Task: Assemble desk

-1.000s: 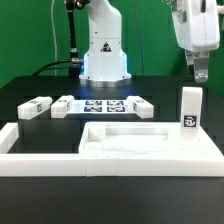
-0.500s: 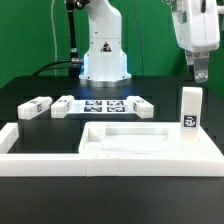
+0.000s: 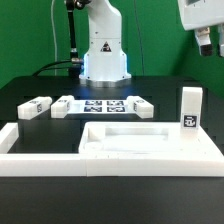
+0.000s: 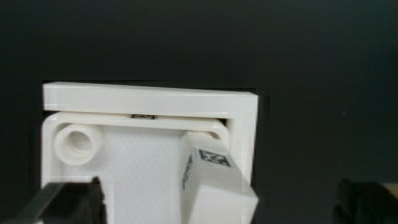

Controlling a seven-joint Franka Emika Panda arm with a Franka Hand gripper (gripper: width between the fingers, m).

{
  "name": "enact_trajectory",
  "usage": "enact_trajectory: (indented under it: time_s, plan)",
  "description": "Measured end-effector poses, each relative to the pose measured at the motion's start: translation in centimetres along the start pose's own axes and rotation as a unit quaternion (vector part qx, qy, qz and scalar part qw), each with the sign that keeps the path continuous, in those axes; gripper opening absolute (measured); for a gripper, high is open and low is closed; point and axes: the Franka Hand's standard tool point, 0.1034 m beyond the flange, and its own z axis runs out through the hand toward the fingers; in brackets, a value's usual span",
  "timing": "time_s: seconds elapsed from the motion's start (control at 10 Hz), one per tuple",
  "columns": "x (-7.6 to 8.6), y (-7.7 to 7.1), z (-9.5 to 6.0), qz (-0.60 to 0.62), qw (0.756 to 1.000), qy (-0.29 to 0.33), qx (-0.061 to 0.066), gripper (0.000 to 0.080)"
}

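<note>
The white desk top (image 3: 130, 139) lies rimmed side up near the table's front. One square leg (image 3: 190, 108) stands upright on its corner at the exterior view's right, with its tag facing front. My gripper (image 3: 205, 42) is open and empty, well above that leg and apart from it. In the wrist view I look down on that corner (image 4: 151, 100). The leg (image 4: 169, 175) rises toward the camera with its tag (image 4: 214, 158) showing, beside a round socket (image 4: 80, 143). The dark fingertips (image 4: 63, 203) stand wide on both sides of my gripper (image 4: 214, 207).
The marker board (image 3: 103, 106) lies behind the desk top. Loose legs lie at its sides (image 3: 35, 107) (image 3: 66, 104) (image 3: 140, 106). Long white border bars (image 3: 100, 164) run along the front and the left. The robot base (image 3: 103, 55) stands at the back.
My gripper has risen up and sideways from just above the upright leg to near the top of the exterior view. The leg stays standing on the desk top.
</note>
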Motion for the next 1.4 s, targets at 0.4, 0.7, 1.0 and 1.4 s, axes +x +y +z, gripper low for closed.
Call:
enact_trajectory:
  time_s: [0.4,0.7,1.0,1.4]
  plan:
    - [0.2,0.0,0.1,-0.14,0.99,0.001,0.002,0.0649]
    - [-0.2,4.0,2.2,-0.281,0.96,0.004,-0.001,0.0649]
    - [-0.3,4.5,2.4,-0.377,0.926,0.005,-0.008,0.0649]
    - [-0.2,6.0,3.2,-0.51,0.86,-0.003,-0.02,0.0649]
